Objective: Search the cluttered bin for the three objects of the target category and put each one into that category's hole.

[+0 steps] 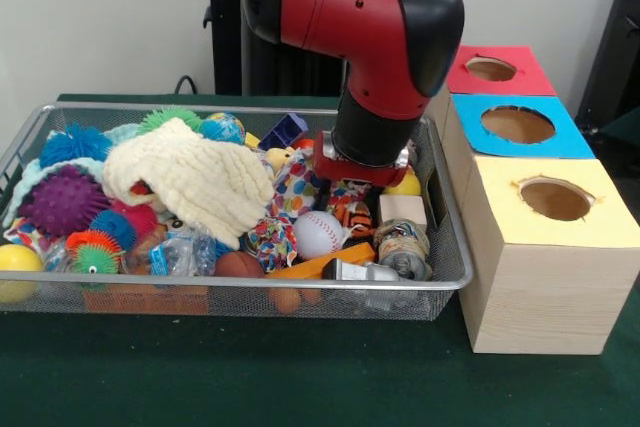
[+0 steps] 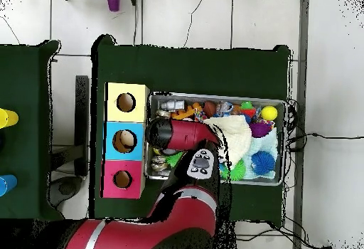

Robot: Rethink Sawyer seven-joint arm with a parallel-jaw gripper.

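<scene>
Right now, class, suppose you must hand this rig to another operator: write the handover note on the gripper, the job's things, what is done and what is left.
Gripper: hidden below the red and black arm, which reaches down into the right end of the wire mesh bin; I cannot tell whether it holds anything.
Bin: full of toys, with a cream knitted cloth on top, a white baseball and a purple spiky ball.
Boxes: yellow-topped wooden box, blue-topped box and red-topped box stand beside the bin, each with a round hole.
Done: nothing visibly sorted.
Left: find all three targets and drop them in.
</scene>
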